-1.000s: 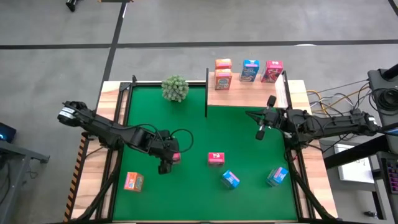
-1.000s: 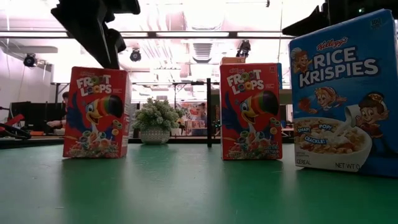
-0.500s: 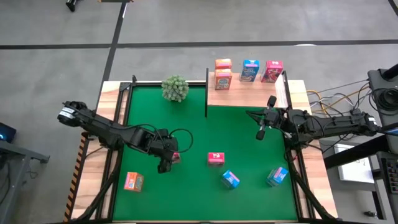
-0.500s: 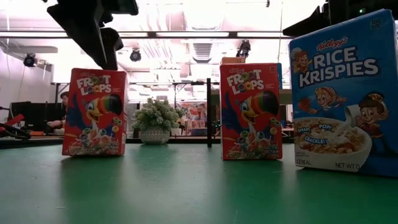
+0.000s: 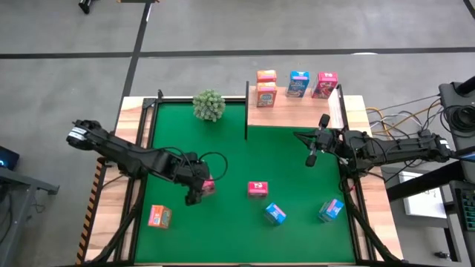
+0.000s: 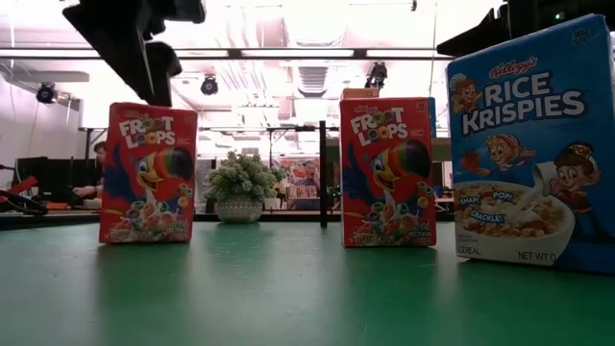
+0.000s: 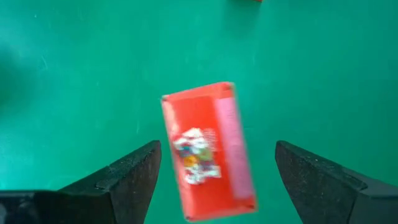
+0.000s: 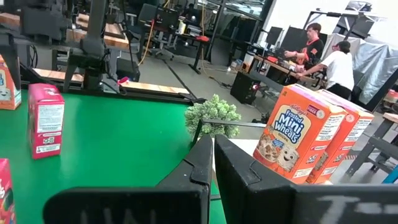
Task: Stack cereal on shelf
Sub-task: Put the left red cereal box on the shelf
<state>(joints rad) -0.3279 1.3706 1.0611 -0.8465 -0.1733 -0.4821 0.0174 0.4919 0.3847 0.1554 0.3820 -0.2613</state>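
- The left gripper (image 5: 197,194) hangs over a red box (image 7: 208,151) on the green mat (image 5: 297,159), with its jaws wide open and the box between them, already nudged a little. If the jaws close now, they may catch only a corner, because the box sits a little turned between the fingers (image 7: 127,180).
- From the wrist view the box seems to stand upright. It is light cardboard, I think, so a push from 1 finger could tip it or slide it away before the other finger arrives.
- The shelf (image 5: 293,115) is at the far side of the mat, well apart from this box, with 4 boxes (image 5: 297,84) already at its back. A careless placing there could knock those over.
- A black post (image 5: 246,111) stands at the shelf's near corner, and the plant (image 5: 209,104) is near it. An arm carrying a box across could hit either.
- The right gripper (image 5: 312,157) waits near the shelf's front edge with its fingers closed on nothing. It stands close to the way the left arm must take, so the 2 arms could meet.
- 4 other boxes lie on the mat: 1 orange (image 5: 159,216), 1 red (image 5: 257,189), 2 blue (image 5: 275,214). A low sweep could disturb them.
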